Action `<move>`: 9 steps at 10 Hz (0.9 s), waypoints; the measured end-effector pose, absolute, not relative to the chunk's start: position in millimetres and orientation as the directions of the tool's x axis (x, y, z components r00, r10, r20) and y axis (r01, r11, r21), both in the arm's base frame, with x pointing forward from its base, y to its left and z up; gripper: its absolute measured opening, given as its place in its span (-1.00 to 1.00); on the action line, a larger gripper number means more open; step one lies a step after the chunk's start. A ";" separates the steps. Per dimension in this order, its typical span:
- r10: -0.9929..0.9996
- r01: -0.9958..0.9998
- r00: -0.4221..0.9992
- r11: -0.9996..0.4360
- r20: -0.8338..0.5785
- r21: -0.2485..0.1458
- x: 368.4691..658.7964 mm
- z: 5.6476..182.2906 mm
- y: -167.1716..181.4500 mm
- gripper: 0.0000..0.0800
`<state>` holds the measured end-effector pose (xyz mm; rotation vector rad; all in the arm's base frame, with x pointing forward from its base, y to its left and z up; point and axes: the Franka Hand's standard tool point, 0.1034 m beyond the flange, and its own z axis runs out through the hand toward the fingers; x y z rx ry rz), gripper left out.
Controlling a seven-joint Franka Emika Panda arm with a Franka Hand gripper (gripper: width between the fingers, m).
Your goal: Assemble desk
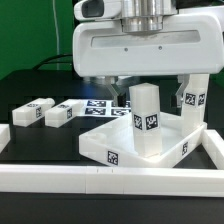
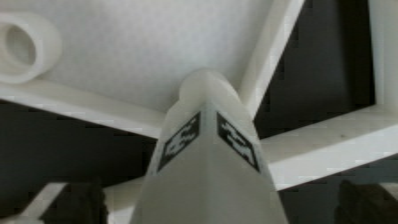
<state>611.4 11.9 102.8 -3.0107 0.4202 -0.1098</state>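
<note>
White leg (image 1: 147,122) upright on desk top (image 1: 95,146), empty pincer (image 1: 148,90) wide open above it

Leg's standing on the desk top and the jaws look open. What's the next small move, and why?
Probably close the gripper on the upright leg. Its jaws stand open on either side of the upright leg, which stands on the desk top without being held, so closing them should grip it. After that, a loose leg lying at the exterior view's left looks like a likely next pickup.
</note>
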 end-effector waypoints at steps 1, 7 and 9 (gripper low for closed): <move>-0.195 -0.188 0.979 -0.977 0.067 -0.103 611.5 102.9 11.5 0.62; 0.214 0.221 0.972 -0.973 0.100 -0.063 611.3 102.5 7.5 0.30; 0.189 0.196 0.977 -0.978 0.099 -0.065 611.3 102.5 7.3 -0.04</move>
